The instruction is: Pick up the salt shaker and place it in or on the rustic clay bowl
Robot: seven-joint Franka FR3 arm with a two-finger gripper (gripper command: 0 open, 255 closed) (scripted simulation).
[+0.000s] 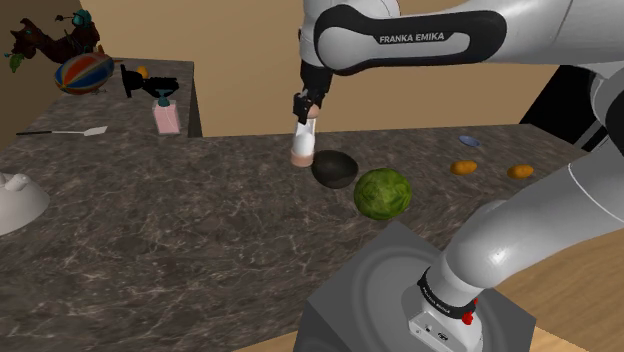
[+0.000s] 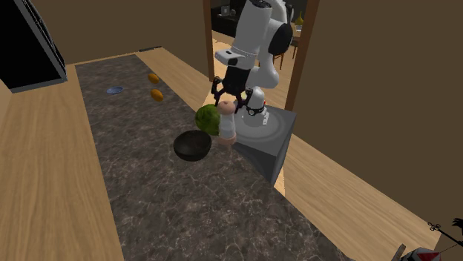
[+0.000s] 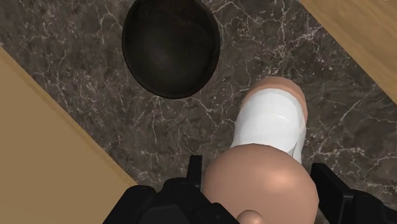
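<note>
Currently: transfer step, the shaker gripped but not yet delivered. On the gripper [image 1: 305,110] the jaws are clenched on the pinkish cap of the salt shaker [image 1: 303,146]. Its white body hangs below them, the base low over the dark marbled surface [image 1: 180,230]; contact or clearance cannot be told. The shaker is just beside the dark bowl [image 1: 334,168], on the shoulder view's left of it. A green melon [image 1: 383,193] lies near the bowl's other side. Next move, as judged: lift above the rim, shift over the bowl's centre, lower, release. Watch the base against the rim.
</note>
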